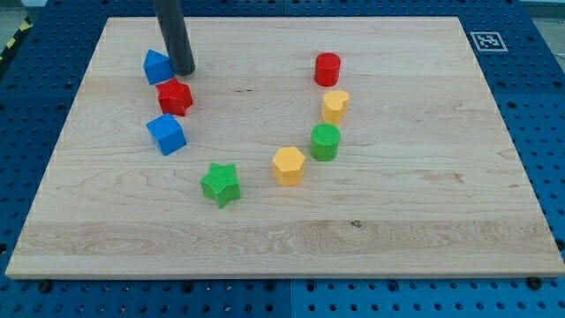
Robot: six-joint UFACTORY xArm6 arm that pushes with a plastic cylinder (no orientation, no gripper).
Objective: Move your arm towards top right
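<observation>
My tip (183, 70) stands on the board at the view's upper left. It is just right of a blue block (156, 66) and just above a red star block (175, 96). Below them lies a blue cube (166, 133). A green star block (220, 184) sits lower, near the middle. To the right run a yellow hexagon block (289, 165), a green cylinder (325, 141), a yellow block (335, 105) and a red cylinder (327, 68).
The wooden board (424, 203) lies on a blue pegboard table (543, 106). A black-and-white marker tag (486, 40) sits at the board's top right corner.
</observation>
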